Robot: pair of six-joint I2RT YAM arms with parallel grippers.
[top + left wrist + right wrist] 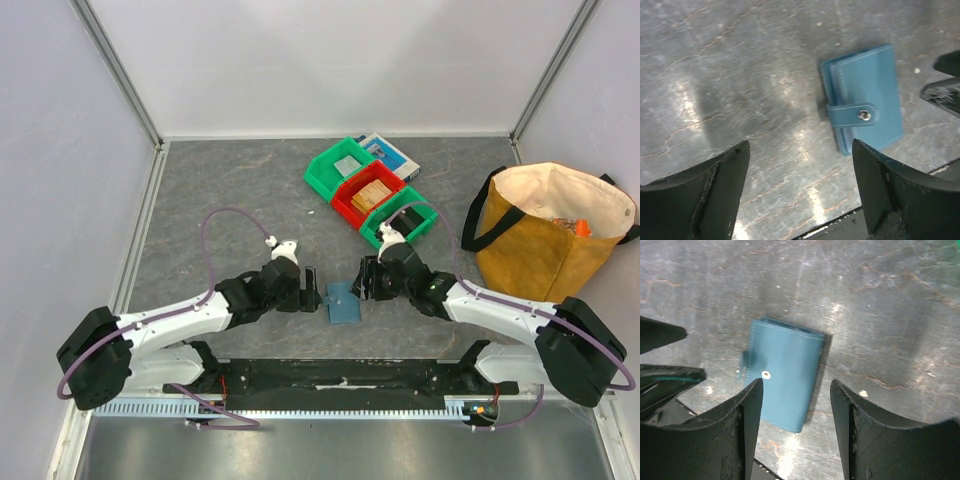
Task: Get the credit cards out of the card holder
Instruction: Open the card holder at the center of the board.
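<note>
Card holder (343, 302) lies unsnapped on the table (230, 190) near the middle of its near edge, flanked by the left gripper (312, 288) and right gripper (364, 282), both with jaws apart, gripping nothing.

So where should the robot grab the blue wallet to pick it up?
Probably from straight above, pinching the wallet across its two long edges. It lies flat and unsnapped on the table, with no gap underneath to slide into. The strap sticks out past one long edge, so grip beside it.
</note>
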